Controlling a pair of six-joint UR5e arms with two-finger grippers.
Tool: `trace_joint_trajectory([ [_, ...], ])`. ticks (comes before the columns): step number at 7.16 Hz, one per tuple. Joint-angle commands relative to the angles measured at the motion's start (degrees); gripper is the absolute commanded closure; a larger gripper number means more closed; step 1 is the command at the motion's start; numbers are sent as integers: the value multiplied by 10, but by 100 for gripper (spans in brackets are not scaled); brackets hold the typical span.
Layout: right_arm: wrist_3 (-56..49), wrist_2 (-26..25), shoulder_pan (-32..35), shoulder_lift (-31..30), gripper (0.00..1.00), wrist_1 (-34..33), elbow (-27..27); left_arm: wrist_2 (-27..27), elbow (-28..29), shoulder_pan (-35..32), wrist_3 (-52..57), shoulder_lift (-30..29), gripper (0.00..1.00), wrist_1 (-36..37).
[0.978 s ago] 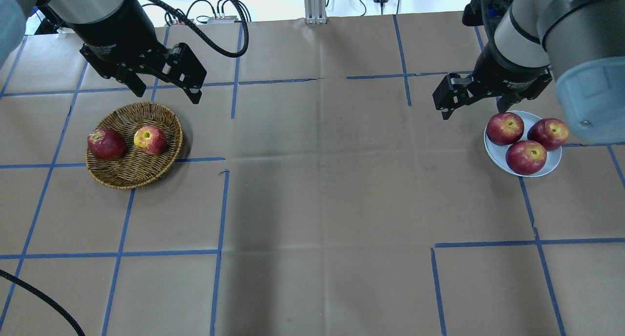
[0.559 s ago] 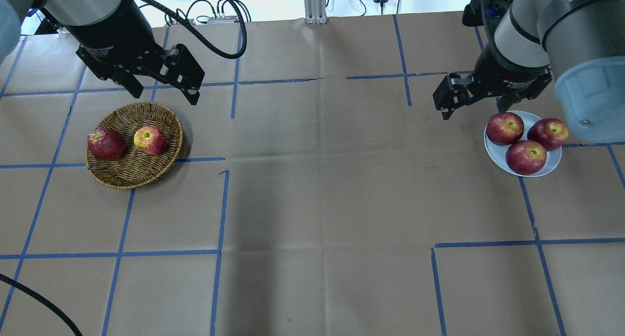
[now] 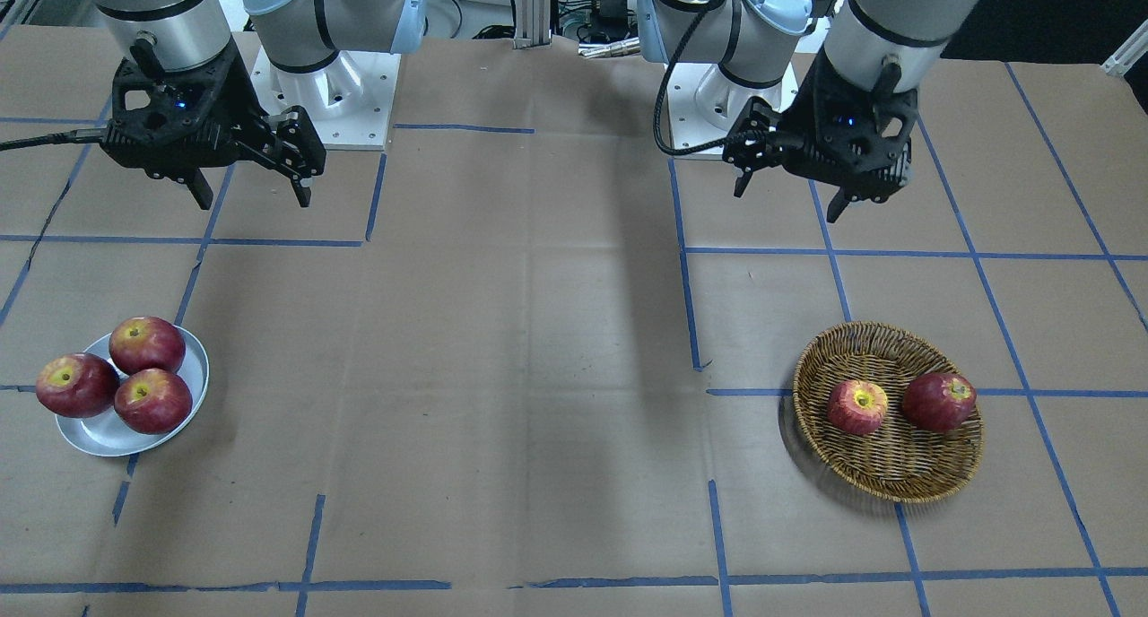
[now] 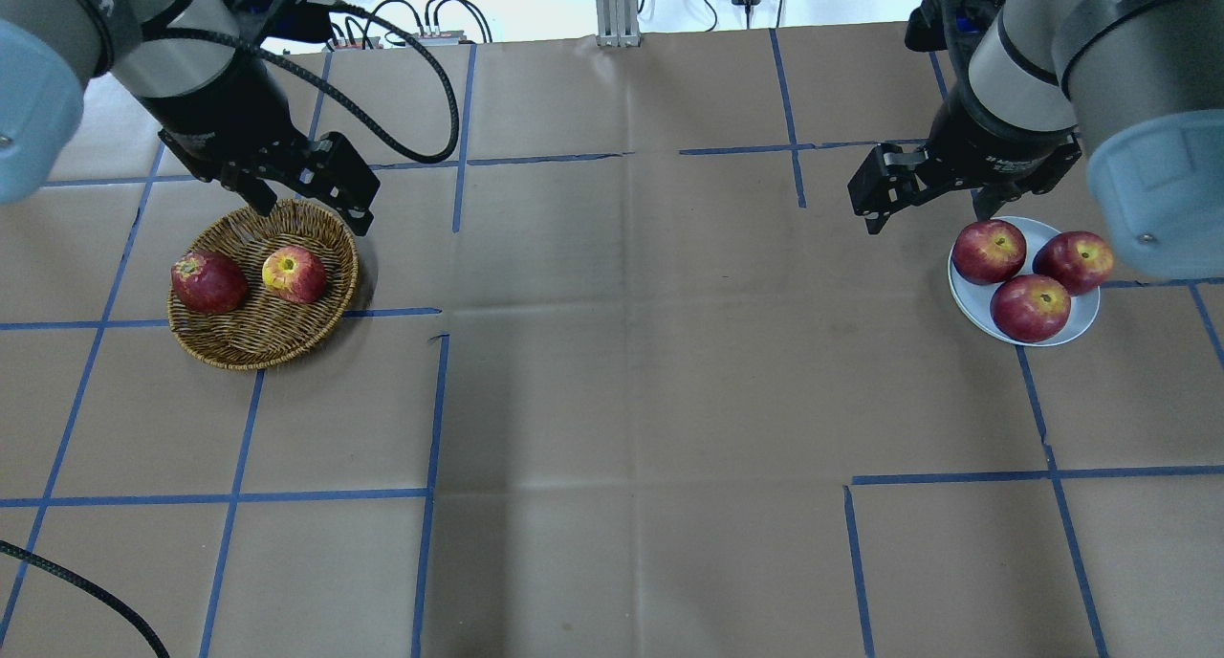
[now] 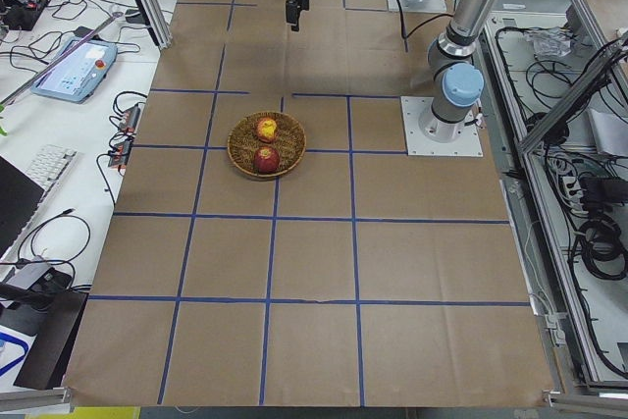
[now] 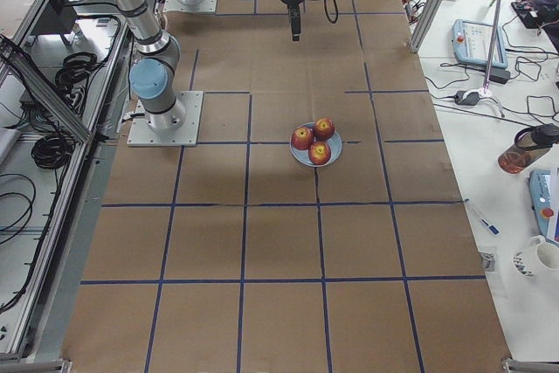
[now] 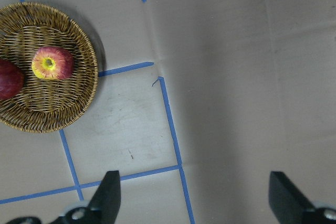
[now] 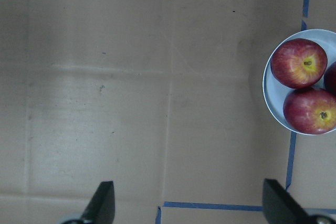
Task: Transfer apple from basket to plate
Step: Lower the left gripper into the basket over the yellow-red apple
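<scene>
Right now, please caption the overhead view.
Open left gripper near basket with the apple and darker apple; three apples on plate.

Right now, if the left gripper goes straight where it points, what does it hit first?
Likely bare paper-covered table, beside the wicker basket, not inside it. The left gripper sits high, so depth is unclear.

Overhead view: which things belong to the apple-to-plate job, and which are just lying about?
Job: streaked apple, basket, plate, open left gripper by the basket.
Lying about: darker apple in basket, three apples on plate, right gripper.
</scene>
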Motion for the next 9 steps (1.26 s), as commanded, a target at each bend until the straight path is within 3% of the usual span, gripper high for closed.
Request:
trace_joint_trajectory([
  [1, 0, 0, 0, -1, 0, 0, 0, 1, -117, 57, 74, -5, 1, 121],
  [2, 0, 0, 0, -2, 0, -1, 0, 2, -142, 68, 101, -24, 1, 171],
  [5, 0, 0, 0, -3, 0, 0, -4, 3, -137, 73, 104, -75, 1, 214],
  [7, 0, -1, 0, -3, 0, 0, -3, 21, -145, 95, 172, -109, 1, 281],
  [9, 0, -1, 0, 1, 0, 0, -4, 19, -143, 133, 186, -134, 1, 296],
])
